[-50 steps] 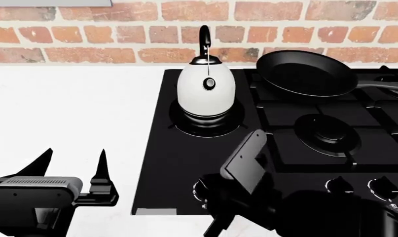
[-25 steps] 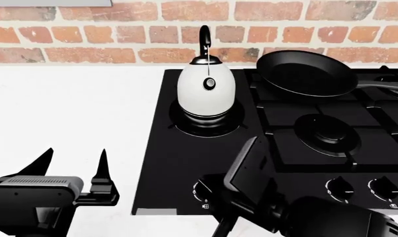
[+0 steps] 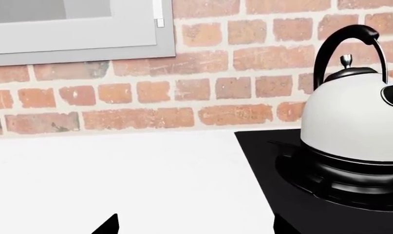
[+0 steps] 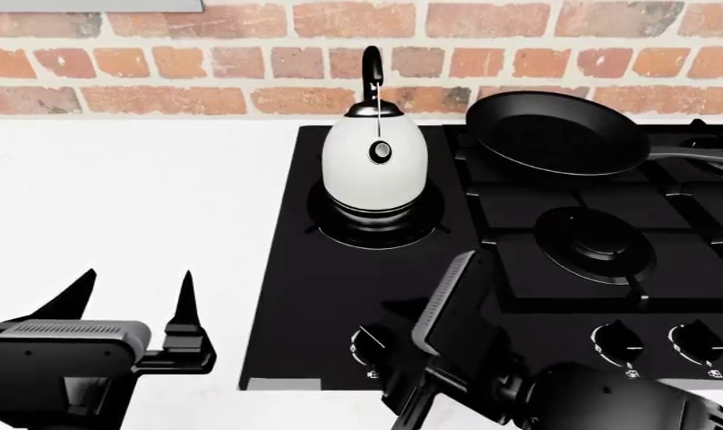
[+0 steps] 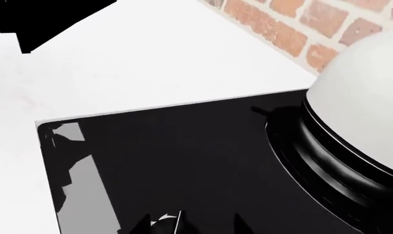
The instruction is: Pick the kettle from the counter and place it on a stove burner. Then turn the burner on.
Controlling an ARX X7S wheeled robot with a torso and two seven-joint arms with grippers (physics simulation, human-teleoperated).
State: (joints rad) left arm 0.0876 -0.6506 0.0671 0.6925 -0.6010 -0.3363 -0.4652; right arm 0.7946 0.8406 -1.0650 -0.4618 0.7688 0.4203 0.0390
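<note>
The left pincer [image 4: 134, 300] hovers over the white counter [image 4: 122, 197], fingers spread wide, holding nothing. The right pincer [image 4: 451, 309] hangs over the cooktop's front edge; how far it is open cannot be told. The kettle [image 4: 375, 159] stands upright on the stove burner [image 4: 337, 224].

The right gripper [image 4: 451, 313] shows edge-on, its jaws unreadable; the kettle [image 5: 365, 131] is cut off in the right wrist view.

Kettle [image 4: 375, 166] on stove burner [image 4: 374, 219], frying pan [image 4: 558, 133] right, counter [image 4: 134, 206] left
</note>
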